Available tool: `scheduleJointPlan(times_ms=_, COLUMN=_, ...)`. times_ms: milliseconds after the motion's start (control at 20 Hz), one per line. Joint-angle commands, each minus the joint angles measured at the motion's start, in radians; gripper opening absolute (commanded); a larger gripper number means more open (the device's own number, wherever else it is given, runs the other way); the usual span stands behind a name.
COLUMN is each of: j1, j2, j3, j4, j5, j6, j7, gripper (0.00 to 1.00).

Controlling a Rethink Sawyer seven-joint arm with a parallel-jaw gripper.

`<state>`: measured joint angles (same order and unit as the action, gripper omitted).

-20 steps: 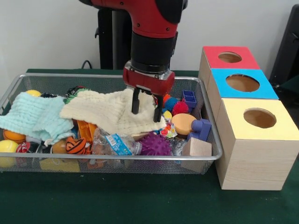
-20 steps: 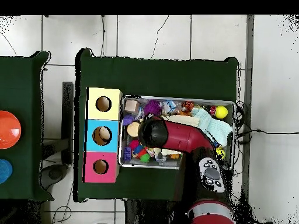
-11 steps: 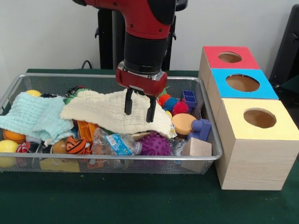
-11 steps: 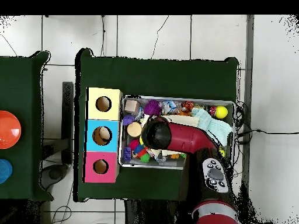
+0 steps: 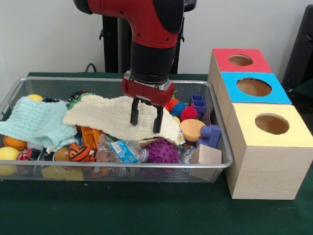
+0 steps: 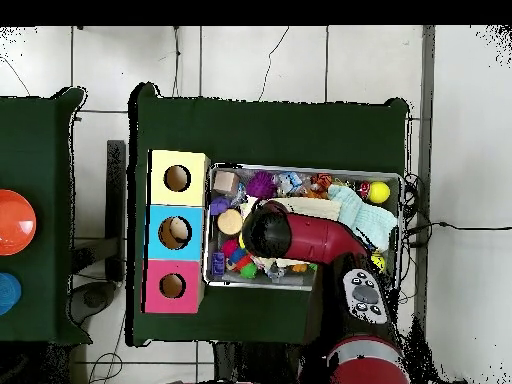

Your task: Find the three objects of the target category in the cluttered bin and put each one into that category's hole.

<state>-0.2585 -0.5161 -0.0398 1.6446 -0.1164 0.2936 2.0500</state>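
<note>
My gripper (image 5: 145, 119) hangs open over the right part of a cream cloth (image 5: 110, 120) that lies across the clutter in the wire bin (image 5: 117, 165). Its fingertips (image 5: 133, 119) stand at the cloth's surface and nothing is held between them. Right of the cloth lie a pink spiky ball (image 5: 188, 113) and a blue spiky ball (image 5: 178, 108), and in front of the cloth a purple spiky ball (image 5: 163, 152). In the overhead view the arm (image 6: 300, 235) covers the bin's middle and hides the gripper. Red (image 5: 240, 59), blue (image 5: 254, 87) and yellow (image 5: 272, 124) hole boxes stand right of the bin.
A light blue cloth (image 5: 36, 122) covers the bin's left part. Around it lie yellow balls (image 5: 7, 154), a tiger-striped ball (image 5: 78, 152), a crushed plastic bottle (image 5: 120, 149), an orange disc (image 5: 191, 129), blue blocks (image 5: 211, 134) and a wooden block (image 5: 205, 155). In the overhead view, the boxes (image 6: 176, 232) line the bin's left side.
The gripper has shifted left across the cream cloth and lowered slightly. The cloth's right edge, bunched up a second ago, now lies flatter. The gripper stays open.
</note>
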Motion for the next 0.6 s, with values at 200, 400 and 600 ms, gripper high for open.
scheduleJointPlan(times_ms=200, j1=0.055, j2=0.104, j3=-0.084, j4=-0.010, j5=-0.166, j6=-0.291, j7=0.072, gripper=1.00)
scheduleJointPlan(times_ms=400, j1=0.036, j2=0.095, j3=-0.063, j4=0.000, j5=-0.180, j6=-0.291, j7=0.063, gripper=1.00)
scheduleJointPlan(times_ms=600, j1=0.026, j2=0.085, j3=-0.049, j4=-0.015, j5=-0.204, j6=-0.288, j7=0.037, gripper=1.00)
